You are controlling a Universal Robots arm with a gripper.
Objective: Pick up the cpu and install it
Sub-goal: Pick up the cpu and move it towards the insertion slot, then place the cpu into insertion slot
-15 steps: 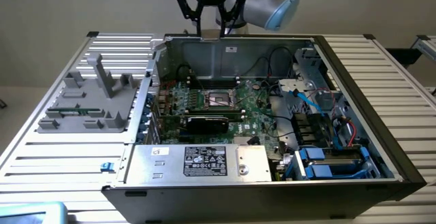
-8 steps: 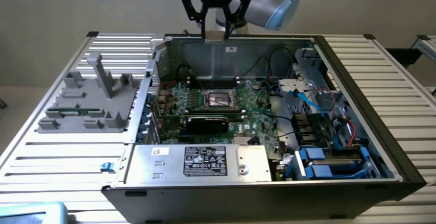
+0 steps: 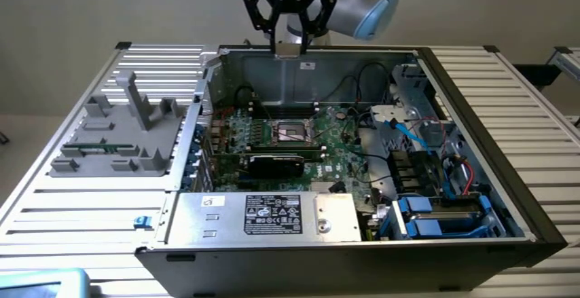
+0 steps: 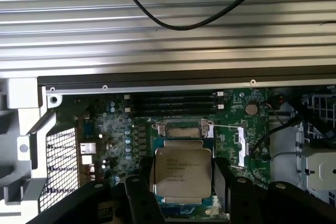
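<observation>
The cpu (image 4: 181,174), a flat square chip with a shiny silver top and printed lettering, sits between my black fingers (image 4: 140,195), which press on two opposite edges. My gripper (image 4: 182,184) is shut on it. In the exterior view the gripper (image 3: 288,40) hangs high above the rear wall of the open computer case (image 3: 507,169), with the cpu (image 3: 288,50) as a small silver piece at its tips. Below on the green motherboard lies the metal-framed socket (image 3: 292,132), its dark centre bare. In the wrist view the socket (image 4: 181,129) shows just beyond the chip.
A grey holder tray (image 3: 118,138) rests on the slatted table at the exterior view's left. Inside the case are a silver labelled power supply (image 3: 267,214), a black card (image 3: 276,162), blue drive bays (image 3: 444,216) and loose cables (image 3: 403,132). A black cable (image 4: 173,22) crosses the slats.
</observation>
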